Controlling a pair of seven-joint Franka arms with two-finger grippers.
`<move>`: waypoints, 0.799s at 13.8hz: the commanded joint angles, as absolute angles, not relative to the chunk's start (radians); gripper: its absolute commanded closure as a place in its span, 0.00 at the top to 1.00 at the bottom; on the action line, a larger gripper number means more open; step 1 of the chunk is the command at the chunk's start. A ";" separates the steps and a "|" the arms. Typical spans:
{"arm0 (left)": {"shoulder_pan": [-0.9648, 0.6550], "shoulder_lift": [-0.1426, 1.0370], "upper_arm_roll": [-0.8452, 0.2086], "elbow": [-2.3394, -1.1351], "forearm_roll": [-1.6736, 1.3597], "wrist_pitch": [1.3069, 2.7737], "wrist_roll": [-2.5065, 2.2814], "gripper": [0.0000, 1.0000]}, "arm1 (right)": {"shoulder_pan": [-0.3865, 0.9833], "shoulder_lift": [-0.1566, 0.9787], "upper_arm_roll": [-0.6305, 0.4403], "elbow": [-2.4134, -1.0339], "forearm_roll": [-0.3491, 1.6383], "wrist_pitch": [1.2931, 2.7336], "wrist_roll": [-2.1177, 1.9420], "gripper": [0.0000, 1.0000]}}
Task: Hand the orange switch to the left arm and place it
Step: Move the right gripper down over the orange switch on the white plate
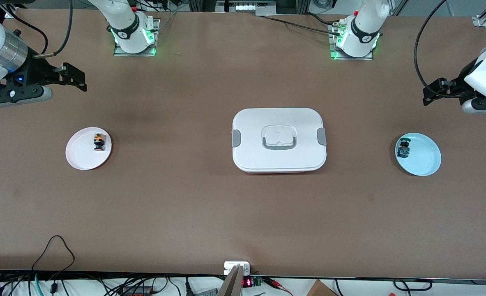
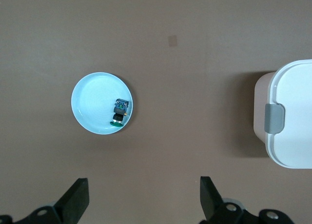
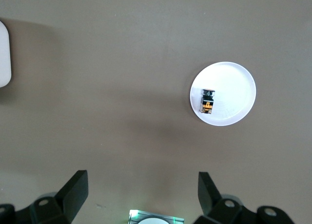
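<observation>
At the right arm's end of the table, the right claw (image 1: 72, 78) hangs in the air, fingers spread wide with nothing between them; in the front view the arm is cut off by the picture's edge, so only its wrist and claw show there, pointing toward the table's middle. Its own wrist view shows just the two black fingertips (image 3: 75, 187) at the picture's edge, far apart, and past them the white plate (image 3: 223, 93) with the orange switch (image 3: 208, 100) lying on it near the rim. In the front view that plate (image 1: 82, 158) sits nearer the camera than the claw, well apart from it, and the switch (image 1: 99, 141) rests on the part of the plate toward the box; its small details are hard to make out. Only a sliver of the box (image 3: 4, 53) enters the right wrist view. The left claw (image 1: 436, 92) hangs likewise at the left arm's end, arm mostly cut off, fingers wide and holding nothing; its fingertips (image 2: 78, 197) show widely parted in the left wrist view. Below it lies the blue plate (image 2: 90, 99) with a small dark blue-green part (image 2: 119, 112) at its rim, near the box side. The front view shows that plate (image 1: 425, 158) nearer the camera than the claw. The box (image 1: 279, 139) stands closed in the table's middle, between the two plates and well apart from both claws; the left wrist view catches only one end (image 2: 292, 116) with a grey clip (image 2: 274, 119).
</observation>
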State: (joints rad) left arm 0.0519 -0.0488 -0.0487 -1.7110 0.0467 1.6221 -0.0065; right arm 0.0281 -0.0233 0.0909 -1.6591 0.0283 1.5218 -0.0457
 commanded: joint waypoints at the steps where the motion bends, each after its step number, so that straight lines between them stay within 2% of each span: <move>1: 0.060 0.004 -0.049 -1.632 0.067 1.592 -0.011 1.00 | 0.032 -0.028 0.089 -1.641 0.035 1.497 -0.049 1.00; 3: 0.061 0.041 -0.049 -1.620 0.064 1.609 -0.003 1.00 | 0.034 -0.029 0.089 -1.643 0.035 1.497 -0.048 1.00; 5: 0.061 0.089 -0.049 -1.554 0.071 1.600 -0.005 1.00 | 0.032 -0.028 0.089 -1.641 0.034 1.497 -0.052 1.00; 11: 0.060 0.092 -0.051 -1.549 0.078 1.595 -0.009 1.00 | 0.022 -0.025 0.086 -1.661 0.026 1.488 -0.239 1.00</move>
State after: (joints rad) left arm 0.0565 0.0798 -0.0440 -1.5835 0.0477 1.6215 -0.0065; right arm 0.0279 -0.0237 0.0901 -1.6593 0.0274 1.5117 -0.1354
